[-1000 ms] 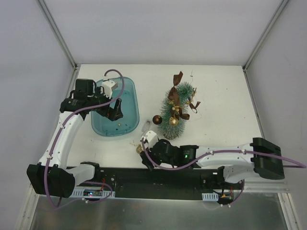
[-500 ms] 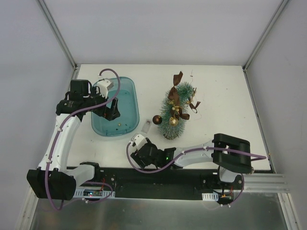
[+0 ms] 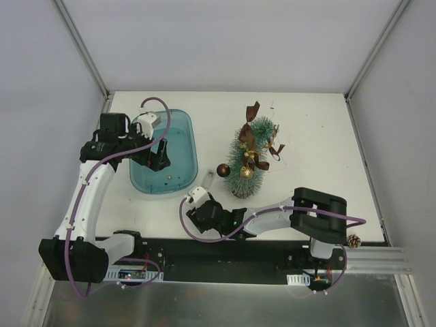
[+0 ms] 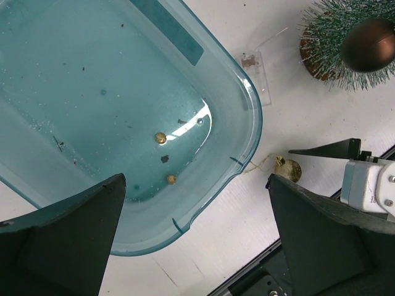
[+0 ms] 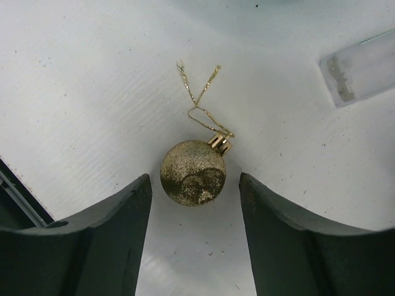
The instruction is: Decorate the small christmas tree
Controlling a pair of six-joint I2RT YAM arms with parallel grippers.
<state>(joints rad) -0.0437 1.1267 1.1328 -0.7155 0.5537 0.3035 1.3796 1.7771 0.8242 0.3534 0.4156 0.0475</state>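
While our left gripper point(image 4: 196, 185) gaped over the teal plastic tray point(image 4: 255, 132), our right gripper point(image 5: 194, 180) stood apart astride a glittery gold ball ornament point(image 5: 191, 171)

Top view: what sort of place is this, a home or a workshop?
Likely a robot test cell: a white table walled by plain grey panels, a left arm and right arm bolted at its near edge, a small christmas tree as prop.

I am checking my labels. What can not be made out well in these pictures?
Gold ball: top view, hidden under the right pincer.
Small christmas tree: left wrist view, cut by top edge.
Two gold bits in tray: too small to name.
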